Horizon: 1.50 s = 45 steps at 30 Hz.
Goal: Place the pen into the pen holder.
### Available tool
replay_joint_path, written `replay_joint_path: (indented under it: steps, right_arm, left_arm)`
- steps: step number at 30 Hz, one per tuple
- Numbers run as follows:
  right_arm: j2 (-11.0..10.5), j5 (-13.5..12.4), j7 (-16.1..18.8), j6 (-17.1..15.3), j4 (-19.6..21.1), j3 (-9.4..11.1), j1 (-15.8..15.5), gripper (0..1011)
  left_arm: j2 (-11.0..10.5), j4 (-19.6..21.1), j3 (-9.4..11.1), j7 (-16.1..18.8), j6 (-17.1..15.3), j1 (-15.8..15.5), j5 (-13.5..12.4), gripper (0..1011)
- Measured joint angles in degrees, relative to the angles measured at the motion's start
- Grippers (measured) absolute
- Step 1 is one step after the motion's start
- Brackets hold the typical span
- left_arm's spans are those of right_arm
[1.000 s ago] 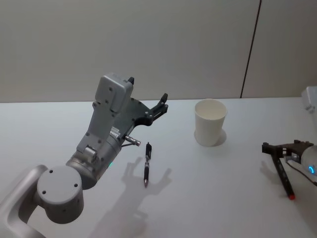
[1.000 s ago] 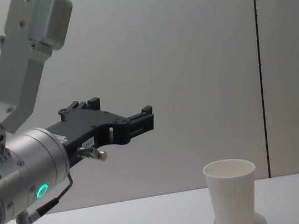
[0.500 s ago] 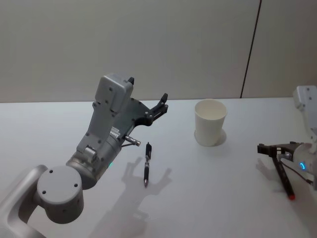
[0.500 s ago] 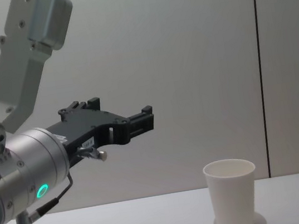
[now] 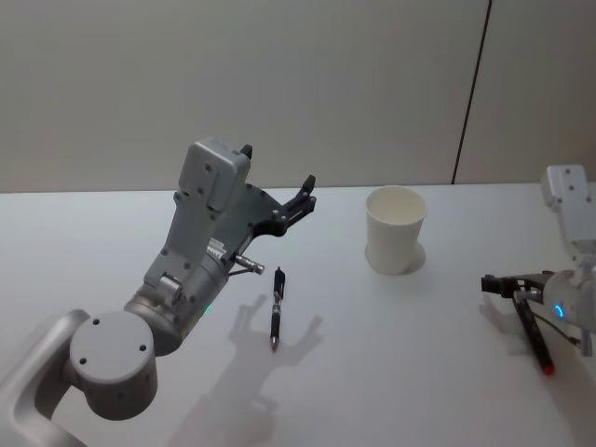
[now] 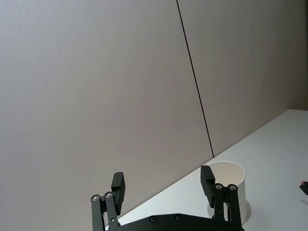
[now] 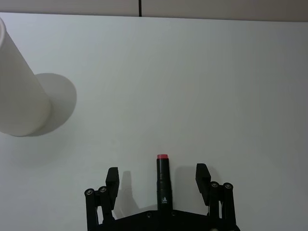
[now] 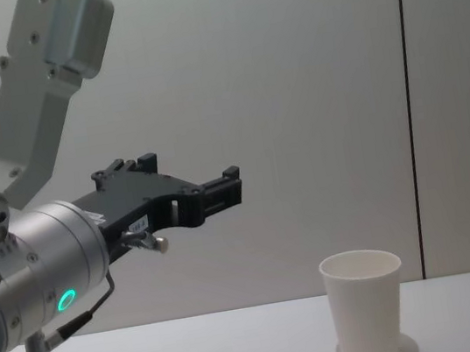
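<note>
A white table (image 5: pixel 419 372) runs up to a grey panelled wall (image 5: pixel 279 84) with one dark vertical seam. On my feed the pen holder (image 5: pixel 396 229) stands upright towards the far side, right of centre, its mouth open and nothing sticking out of it. A black pen (image 5: pixel 277 308) lies flat on the table to the left of the cup and nearer the robot, well apart from it. The left gripper (image 6: pixel 162 182) hangs raised above that pen, its fingers spread wide and holding nothing. Near the table's right edge, the right gripper (image 7: pixel 157 172) sits low, its fingers apart on either side of a red-tipped pen (image 7: pixel 162 185) and not pressing it.
</note>
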State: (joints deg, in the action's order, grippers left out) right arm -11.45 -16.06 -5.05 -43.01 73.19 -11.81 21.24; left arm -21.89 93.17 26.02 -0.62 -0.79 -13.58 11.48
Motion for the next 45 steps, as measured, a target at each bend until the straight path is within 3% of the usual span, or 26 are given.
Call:
replay_joint_path:
  steps: [22,34,37,45]
  right_arm:
    - [0.90,1.90,-0.06,0.13,-2.92,0.11,1.21,998]
    - [1.09,2.40,0.07,-0.12,-3.18,0.35,0.96,720]
    - [1.14,2.50,0.05,-0.16,-3.39,0.42,0.86,580]
    - [1.26,2.63,-0.10,-0.14,-4.00,0.62,0.63,332]
  left_arm:
    - [0.00,0.00,0.00,0.00,0.00,0.00,0.00,1003]
    - [0.00,0.00,0.00,0.00,0.00,0.00,0.00,1003]
    - [0.00,0.00,0.00,0.00,0.00,0.00,0.00,1003]
    - [0.00,0.00,0.00,0.00,0.00,0.00,0.00,1003]
